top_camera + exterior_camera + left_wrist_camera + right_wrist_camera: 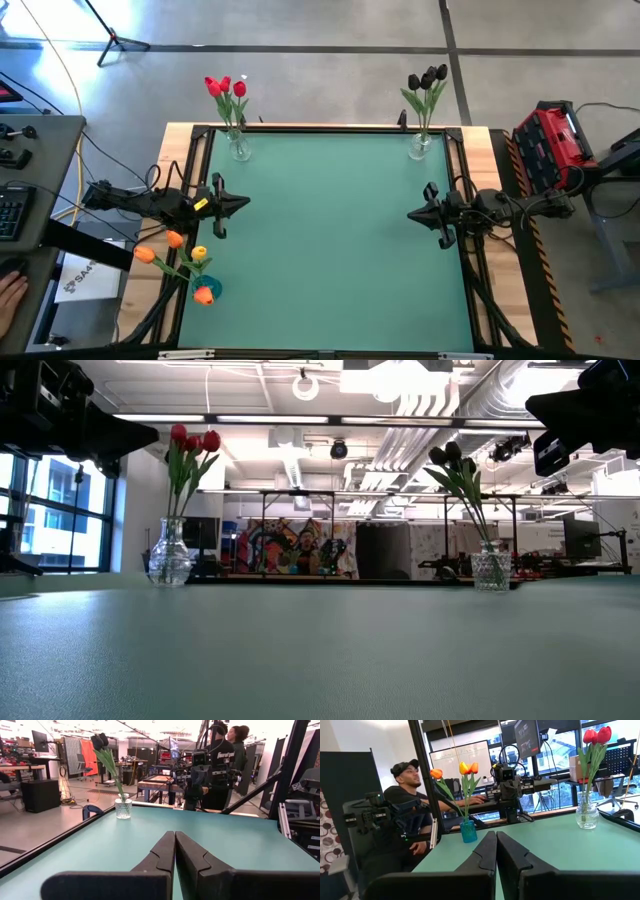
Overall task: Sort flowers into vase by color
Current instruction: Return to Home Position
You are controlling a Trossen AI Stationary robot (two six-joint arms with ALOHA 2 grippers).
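Left claw (pixel 243 204) and right claw (pixel 411 214), both pinched shut and empty, hover at the sides of the counter (pixel 330 250) while red tulips (pixel 226 88), dark tulips (pixel 428 78) and orange tulips (pixel 176 246) stand in separate vases (pixel 239 150), so sorting looks done and only parking the arms remains.

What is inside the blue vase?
Orange and yellow tulips stand in the blue vase. Their stem ends inside cannot be made out through its blue wall.
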